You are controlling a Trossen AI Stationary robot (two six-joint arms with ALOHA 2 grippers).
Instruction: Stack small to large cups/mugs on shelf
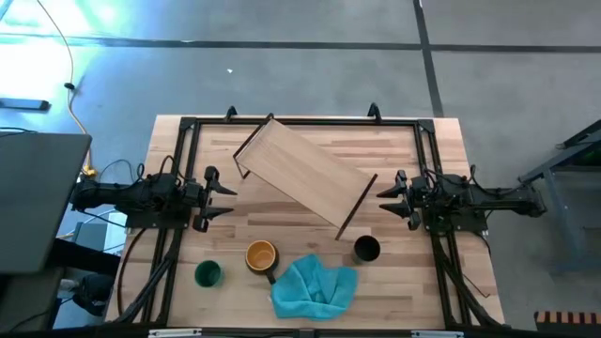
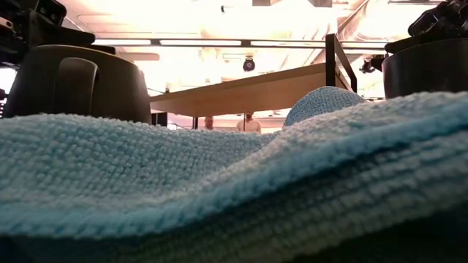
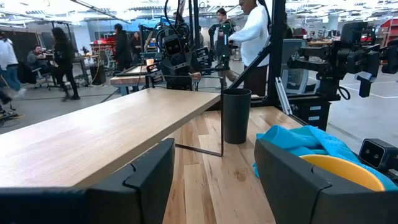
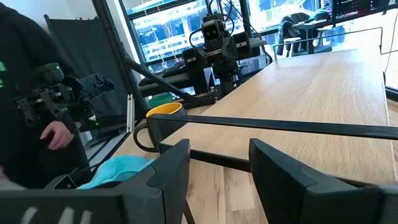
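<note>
Between open claws, unlabelled shelf [image 1: 302,183], three unmarked cups

teal cloth [image 2: 234,183] fills low view, green cup not seen there

obstacle: shelf [image 1: 305,181] slanted mid-table | free: bare table [image 1: 282,223] beside cups

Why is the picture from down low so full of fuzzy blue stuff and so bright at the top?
Low view: the teal cloth lies right before the lens, filling most of the picture; ceiling lights glare white above the shelf. High view: the cloth is just a small heap on the table, evenly lit.
</note>
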